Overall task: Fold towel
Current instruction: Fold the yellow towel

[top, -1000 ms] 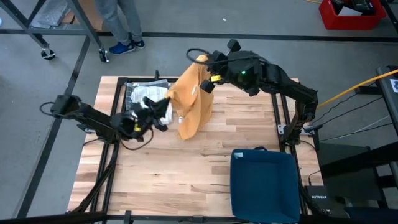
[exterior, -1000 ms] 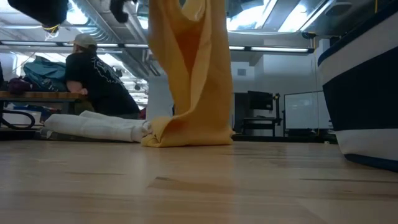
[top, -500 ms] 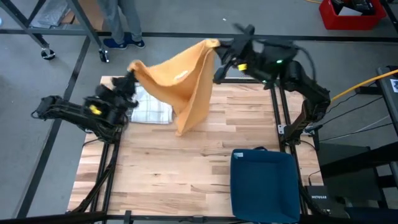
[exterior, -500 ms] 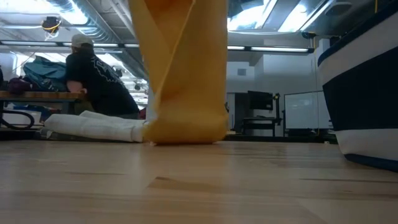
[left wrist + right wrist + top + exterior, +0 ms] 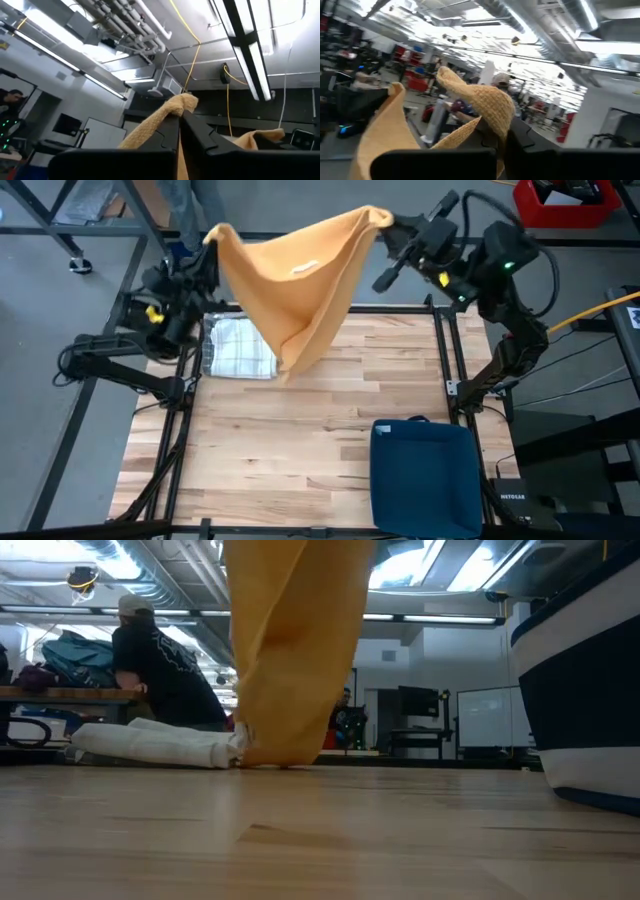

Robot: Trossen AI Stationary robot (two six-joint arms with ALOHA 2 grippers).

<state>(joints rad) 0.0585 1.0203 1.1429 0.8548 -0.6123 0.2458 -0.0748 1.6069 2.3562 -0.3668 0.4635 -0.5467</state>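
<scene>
An orange towel (image 5: pixel 300 290) hangs spread between my two raised grippers above the table's far half. My left gripper (image 5: pixel 208 242) is shut on its left upper corner, and my right gripper (image 5: pixel 388 222) is shut on its right upper corner. The upper edge sags between them. The cloth narrows downward to a lower tip (image 5: pixel 288 362), which in the low view (image 5: pixel 280 755) sits at the tabletop. A folded white checked towel (image 5: pixel 240 348) lies flat on the table's far left part. My left gripper pinches the orange towel's left upper corner (image 5: pixel 181 104) between its two shut fingers, and a tuft of the corner sticks out past the fingertips. The towel hangs below it. My right gripper pinches the right upper corner (image 5: pixel 487 105) between its shut fingers, a bunched tuft standing past them. The cloth hangs away below toward the left gripper.
A dark blue bin (image 5: pixel 425 475) stands at the table's near right. A black metal frame (image 5: pixel 445 360) borders the table. A seated person (image 5: pixel 150 665) shows beyond the far edge in the low view. Bare wood (image 5: pixel 290 450) fills the near middle.
Both grippers rose and moved apart, the left toward the far left, the right toward the far right. The towel spread from a hanging bundle into a wide sheet. Its lower end lifted from a heap on the table to a narrow tip at the tabletop.
</scene>
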